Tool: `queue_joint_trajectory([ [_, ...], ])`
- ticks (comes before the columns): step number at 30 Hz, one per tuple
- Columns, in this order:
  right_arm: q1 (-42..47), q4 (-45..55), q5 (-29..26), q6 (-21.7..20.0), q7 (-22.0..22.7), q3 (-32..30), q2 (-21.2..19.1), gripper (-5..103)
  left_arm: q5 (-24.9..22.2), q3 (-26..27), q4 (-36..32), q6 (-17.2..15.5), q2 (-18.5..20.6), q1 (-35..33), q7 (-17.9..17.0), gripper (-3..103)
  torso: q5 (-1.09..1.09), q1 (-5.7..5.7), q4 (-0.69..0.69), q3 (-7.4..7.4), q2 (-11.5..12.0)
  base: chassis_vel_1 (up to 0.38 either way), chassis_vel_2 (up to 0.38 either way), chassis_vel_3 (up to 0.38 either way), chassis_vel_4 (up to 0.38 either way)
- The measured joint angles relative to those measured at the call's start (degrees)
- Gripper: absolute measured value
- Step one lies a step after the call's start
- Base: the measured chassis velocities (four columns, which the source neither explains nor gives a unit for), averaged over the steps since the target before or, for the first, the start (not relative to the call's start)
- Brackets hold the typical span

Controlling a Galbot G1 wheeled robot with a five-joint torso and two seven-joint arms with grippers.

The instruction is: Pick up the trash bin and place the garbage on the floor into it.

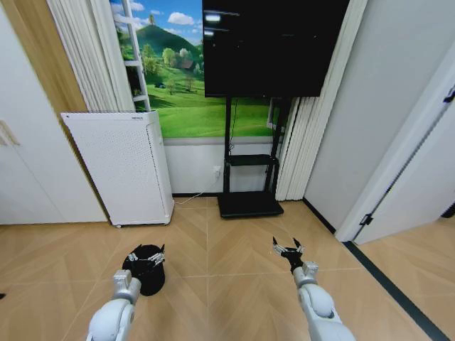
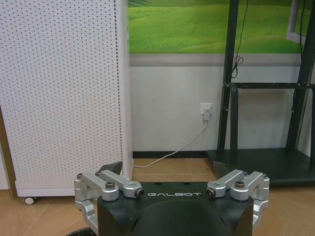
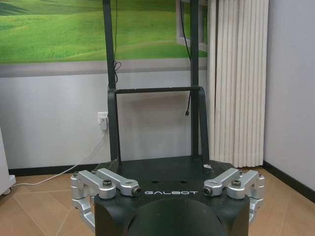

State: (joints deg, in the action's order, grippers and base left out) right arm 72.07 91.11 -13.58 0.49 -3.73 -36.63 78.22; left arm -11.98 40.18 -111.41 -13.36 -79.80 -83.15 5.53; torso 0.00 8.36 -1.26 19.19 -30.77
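Just in front of the white appliance [image 1: 124,167], the trash bin [image 1: 144,270] stands under the open left gripper [image 1: 147,257]; the open right gripper [image 1: 288,249] hangs well apart.

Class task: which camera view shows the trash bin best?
The head view: the black mesh trash bin stands on the floor under the left tool. The left wrist view catches only a dark edge; the right wrist view faces the TV stand.

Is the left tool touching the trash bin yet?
Cannot tell. In the head view the left tool overlaps the trash bin, with no plain contact or gap.
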Motion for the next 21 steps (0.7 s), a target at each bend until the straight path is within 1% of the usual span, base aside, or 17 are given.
queue_joint_trajectory([
  [2, 0.0, 0.0, 0.0, 0.0, 0.0, 0.1, 0.0, 100, -0.7, -0.2, 0.0, -0.1, -0.3, 0.2, -0.8, 100, 0.0, 0.24, 0.0, 0.35, -0.6, 0.0, 0.0, 0.0, 0.0],
  [4, -0.1, -0.1, 0.0, 0.0, 0.0, 0.1, 0.0, 100, -0.7, -0.2, 0.0, -0.2, -0.4, 0.2, -0.9, 100, 0.0, 0.34, 0.0, 0.5, -0.9, 0.0, 0.0, 0.0, 0.0],
  [6, -0.1, -0.2, 0.0, 0.1, 0.0, 0.1, -0.1, 100, -0.7, -0.4, -0.2, -0.5, -0.5, 0.2, -1.1, 100, 0.0, 0.66, 0.0, 0.97, -1.6, 0.0, 0.0, 0.0, 0.0],
  [21, 0.3, -0.6, -0.6, 0.9, -0.1, -0.1, -0.5, 100, 0.6, -0.2, -0.5, -0.5, -1.3, 0.0, -0.9, 100, 0.0, 2.06, 0.0, 3.01, -5.1, 0.0, 0.0, 0.0, 0.0],
])
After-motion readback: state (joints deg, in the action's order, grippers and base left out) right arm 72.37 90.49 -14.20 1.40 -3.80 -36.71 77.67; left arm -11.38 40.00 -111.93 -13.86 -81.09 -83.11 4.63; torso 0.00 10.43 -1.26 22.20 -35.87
